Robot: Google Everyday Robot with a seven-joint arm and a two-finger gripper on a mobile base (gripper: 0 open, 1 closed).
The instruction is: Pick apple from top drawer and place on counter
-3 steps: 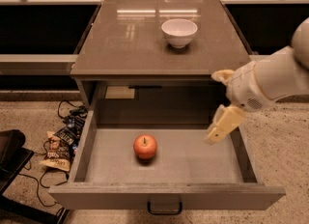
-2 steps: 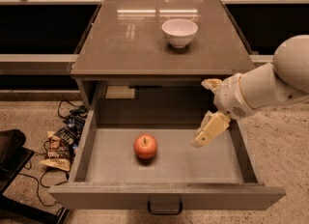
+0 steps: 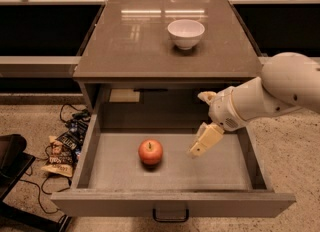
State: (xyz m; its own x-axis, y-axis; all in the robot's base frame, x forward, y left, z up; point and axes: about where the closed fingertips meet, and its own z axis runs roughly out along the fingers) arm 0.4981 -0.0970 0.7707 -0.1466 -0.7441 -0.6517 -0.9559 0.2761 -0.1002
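Note:
The red-orange apple (image 3: 150,151) lies on the floor of the top drawer (image 3: 172,204), left of its middle. The drawer is pulled fully out, and its dark loop handle (image 3: 170,216) shows on the front panel. My gripper (image 3: 197,124) comes in from the right on a white arm and hangs over the drawer's right half, above and to the right of the apple. It is open and empty, and its lower finger (image 3: 205,139) points down toward the drawer floor. The glossy counter (image 3: 135,46) tops the cabinet behind the drawer.
A white bowl (image 3: 186,33) stands on the counter at the back right. Snack bags and cables (image 3: 62,146) lie on the floor left of the cabinet, with a dark object (image 3: 10,161) at the far left. A small pale card (image 3: 124,95) sits inside the cabinet opening.
My gripper has moved left and slightly down over the drawer, closer to the apple. The apple, drawer and bowl have not moved.

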